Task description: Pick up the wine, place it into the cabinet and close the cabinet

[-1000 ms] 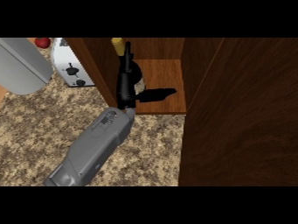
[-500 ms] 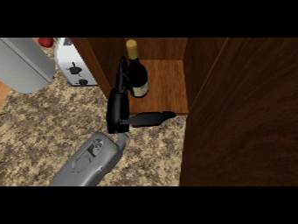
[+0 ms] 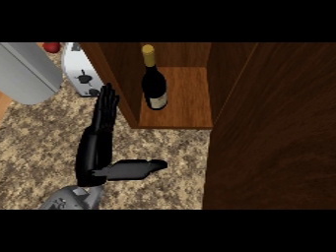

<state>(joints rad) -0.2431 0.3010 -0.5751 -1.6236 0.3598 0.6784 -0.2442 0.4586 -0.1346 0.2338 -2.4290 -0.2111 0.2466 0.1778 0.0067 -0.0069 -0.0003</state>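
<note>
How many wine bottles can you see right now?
1. The wine bottle stands upright on the cabinet shelf, apart from the open hand. The dark cabinet door may hide more.

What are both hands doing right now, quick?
Left hand: open, fingers straight, holding nothing, beside the cabinet.
Right hand: not in view.

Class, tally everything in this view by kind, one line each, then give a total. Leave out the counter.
Wine bottle: 1
Cabinet: 1
Toaster: 1
Red fruit: 1
Grey appliance: 1
Robot hand: 1
Total: 6
</note>
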